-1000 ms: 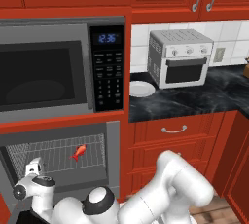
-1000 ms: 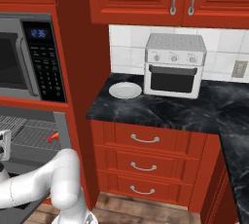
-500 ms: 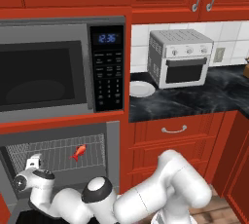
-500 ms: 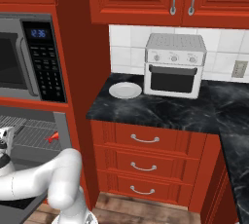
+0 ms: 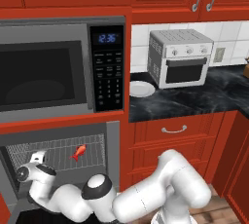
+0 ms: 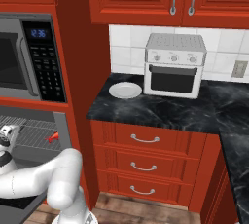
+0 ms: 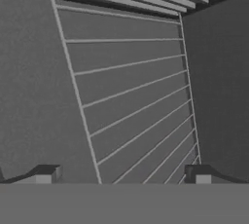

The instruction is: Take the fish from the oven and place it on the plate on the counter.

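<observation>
One thing has shifted: the hand (image 5: 35,160), jaws spread wide and empty, has swung further into the oven (image 5: 58,152) at the rack's left end, well apart from the fish (image 5: 78,152) mid-rack, so the grasp is not yet begun.

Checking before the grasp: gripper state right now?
Gripper: open, holding nothing; facing the oven's wire rack, the small red-orange fish not between its fingertips.

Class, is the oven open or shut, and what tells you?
Open: the oven cavity shows uncovered, with the fish lying on its wire rack in plain sight.
</observation>
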Tool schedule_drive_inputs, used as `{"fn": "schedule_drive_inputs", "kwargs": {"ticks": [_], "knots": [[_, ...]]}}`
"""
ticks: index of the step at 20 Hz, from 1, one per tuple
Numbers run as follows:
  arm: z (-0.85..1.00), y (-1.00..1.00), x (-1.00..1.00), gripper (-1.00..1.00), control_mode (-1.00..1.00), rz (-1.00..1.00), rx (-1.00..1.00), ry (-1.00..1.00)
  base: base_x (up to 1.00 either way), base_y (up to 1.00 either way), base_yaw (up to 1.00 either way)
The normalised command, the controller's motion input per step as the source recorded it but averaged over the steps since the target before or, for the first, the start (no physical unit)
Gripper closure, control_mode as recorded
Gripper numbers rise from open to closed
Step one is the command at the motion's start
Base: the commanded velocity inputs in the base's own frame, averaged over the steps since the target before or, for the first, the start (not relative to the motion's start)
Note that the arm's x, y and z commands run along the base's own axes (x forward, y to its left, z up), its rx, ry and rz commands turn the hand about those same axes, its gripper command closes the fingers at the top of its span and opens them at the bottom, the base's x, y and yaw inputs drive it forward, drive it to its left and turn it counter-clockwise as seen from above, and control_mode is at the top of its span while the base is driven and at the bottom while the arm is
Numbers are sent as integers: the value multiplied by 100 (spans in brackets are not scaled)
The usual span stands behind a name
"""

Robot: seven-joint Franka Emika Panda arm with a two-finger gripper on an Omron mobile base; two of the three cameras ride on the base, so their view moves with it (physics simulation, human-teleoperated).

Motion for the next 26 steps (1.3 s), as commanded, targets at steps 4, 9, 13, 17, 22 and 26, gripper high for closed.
{"fn": "schedule_drive_inputs", "kwargs": {"ticks": [4, 9, 13, 17, 22, 26], "knots": [[-62, -26, -1, -100, -100, -22, 28, -24, 0, 0, 0], [-58, -26, -2, -100, -100, -22, 32, -29, 0, 0, 0], [-37, -14, 0, -100, -100, -24, 36, -27, 0, 0, 0], [-26, -1, -4, -100, -100, -17, 33, -11, 0, 0, 0], [-30, -7, -7, -100, -100, -5, 10, 11, 0, 0, 0], [-36, -8, 0, -100, -100, -1, 0, 32, 0, 0, 0]]}}
